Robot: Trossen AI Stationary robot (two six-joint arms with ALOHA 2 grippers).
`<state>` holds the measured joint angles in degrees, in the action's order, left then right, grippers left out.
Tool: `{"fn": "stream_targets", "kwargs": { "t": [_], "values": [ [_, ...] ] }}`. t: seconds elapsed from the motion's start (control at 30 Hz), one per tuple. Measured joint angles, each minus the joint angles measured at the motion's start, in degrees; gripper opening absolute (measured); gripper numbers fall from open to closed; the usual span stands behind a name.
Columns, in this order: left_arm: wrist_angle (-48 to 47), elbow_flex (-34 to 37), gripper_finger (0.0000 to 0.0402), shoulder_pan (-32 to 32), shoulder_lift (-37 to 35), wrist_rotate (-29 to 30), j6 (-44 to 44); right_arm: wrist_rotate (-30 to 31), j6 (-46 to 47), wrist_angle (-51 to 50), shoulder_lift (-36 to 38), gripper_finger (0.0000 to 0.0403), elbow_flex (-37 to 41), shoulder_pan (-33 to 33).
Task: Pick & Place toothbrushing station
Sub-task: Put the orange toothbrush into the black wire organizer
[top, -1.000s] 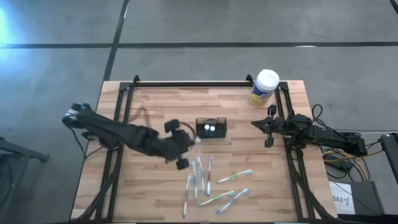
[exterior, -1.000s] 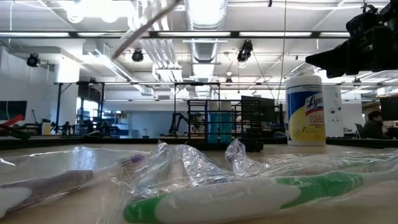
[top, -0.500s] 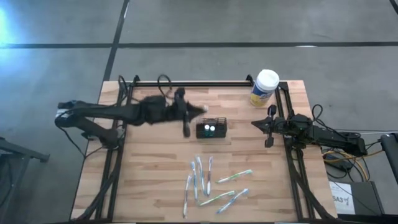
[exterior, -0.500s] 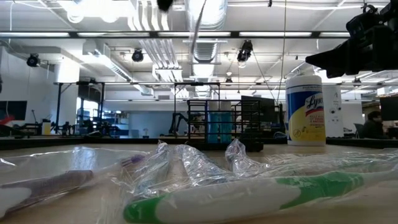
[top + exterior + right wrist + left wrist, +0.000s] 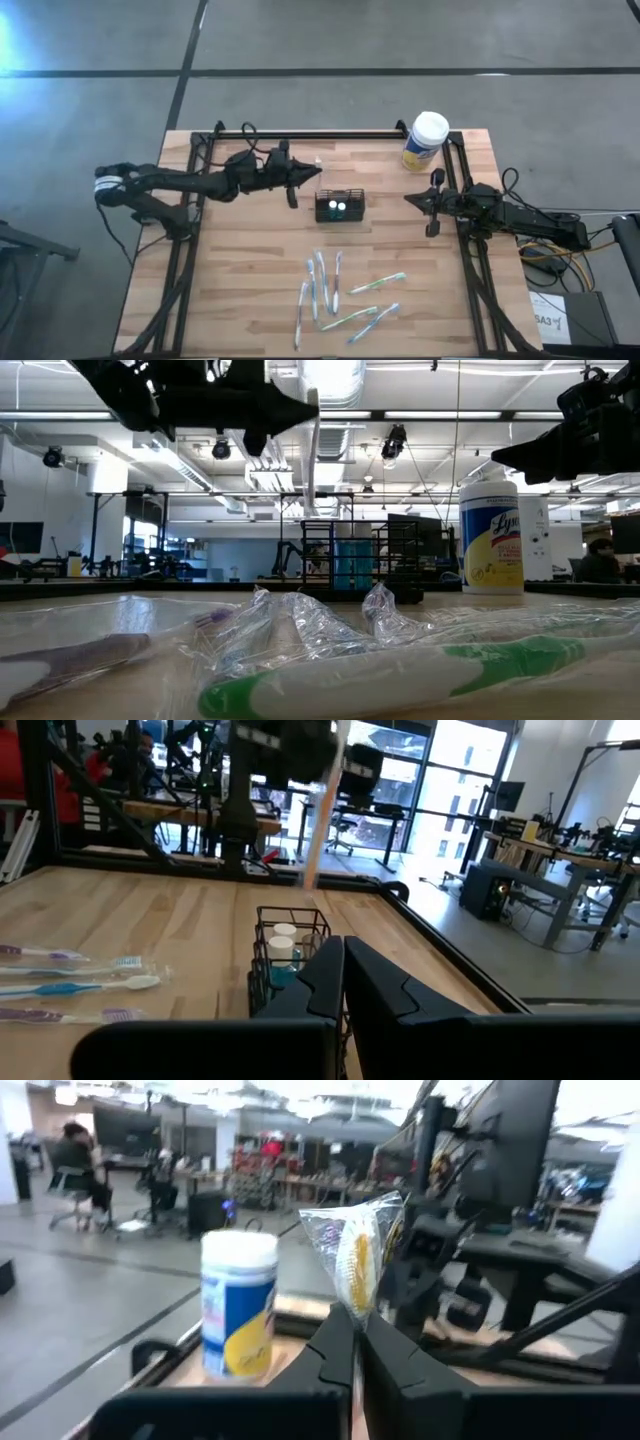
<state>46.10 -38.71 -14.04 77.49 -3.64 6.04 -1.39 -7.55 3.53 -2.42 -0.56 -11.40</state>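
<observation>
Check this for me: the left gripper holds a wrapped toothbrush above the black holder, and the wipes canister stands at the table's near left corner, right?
Not quite. The high view shows the wipes canister at the far right corner. The rest holds: the left gripper grips a wrapped toothbrush above the black holder.

Bright ceiling lights (image 5: 330,375) glare in the low view. Nearest toothbrushes (image 5: 400,670) are out of focus; the left wrist view is blurred.

Looks like a big open robotics lab or workshop: exposed silver ceiling ducts (image 5: 330,385) and strip lights overhead, grey concrete floor (image 5: 320,40), workbenches (image 5: 560,870) and office chairs by tall windows, a person seated (image 5: 80,1165) at a far desk.
</observation>
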Motion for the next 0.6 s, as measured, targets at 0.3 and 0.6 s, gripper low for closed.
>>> {"fn": "stream_targets", "kwargs": {
  "t": [0.3,0.6],
  "values": [
    [8.18,1.64,0.0001,0.12,6.27,3.97,-1.03,0.02,-0.13,0.02,-0.07,0.0008,0.00,-0.02],
    [10.07,0.16,0.0002,0.86,11.49,3.27,-1.36,0.02,-0.13,-0.08,-1.27,0.0008,0.00,0.00]
  ]
}}
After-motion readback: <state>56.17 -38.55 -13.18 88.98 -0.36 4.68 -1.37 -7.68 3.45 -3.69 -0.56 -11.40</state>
